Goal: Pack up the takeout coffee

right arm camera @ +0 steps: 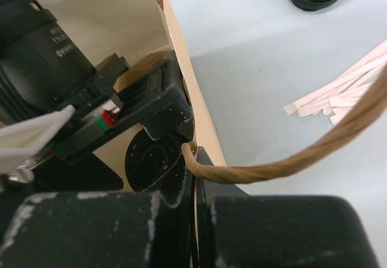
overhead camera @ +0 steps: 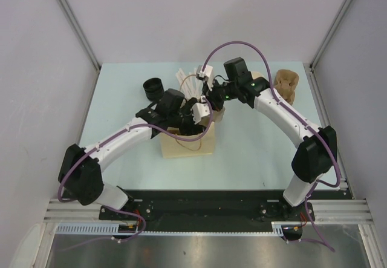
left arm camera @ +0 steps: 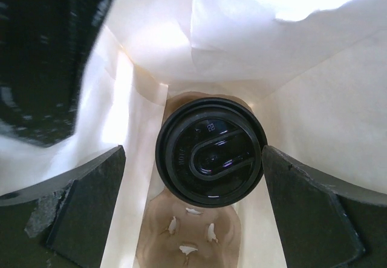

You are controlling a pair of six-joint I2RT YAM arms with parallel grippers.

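Observation:
The takeout coffee [left arm camera: 210, 159], a cup with a round black lid, stands inside the paper bag [overhead camera: 187, 144] on a brown pulp carrier [left arm camera: 190, 238]. My left gripper [left arm camera: 193, 210] reaches down into the bag and is open. Its left finger [left arm camera: 84, 207] is clear of the lid and its right finger [left arm camera: 308, 213] is at the lid's edge. My right gripper [right arm camera: 195, 159] is shut on the bag's upper wall [right arm camera: 199, 111] beside its twisted paper handle [right arm camera: 290, 159]. The lid also shows in the right wrist view [right arm camera: 151, 162]. In the top view both grippers meet over the bag's mouth [overhead camera: 202, 107].
A stack of loose black lids [overhead camera: 153, 88] stands at the back left. White paper strips [overhead camera: 188, 80] lie fanned behind the bag. A brown pulp carrier [overhead camera: 286, 85] lies at the back right. Walls close in the table's sides.

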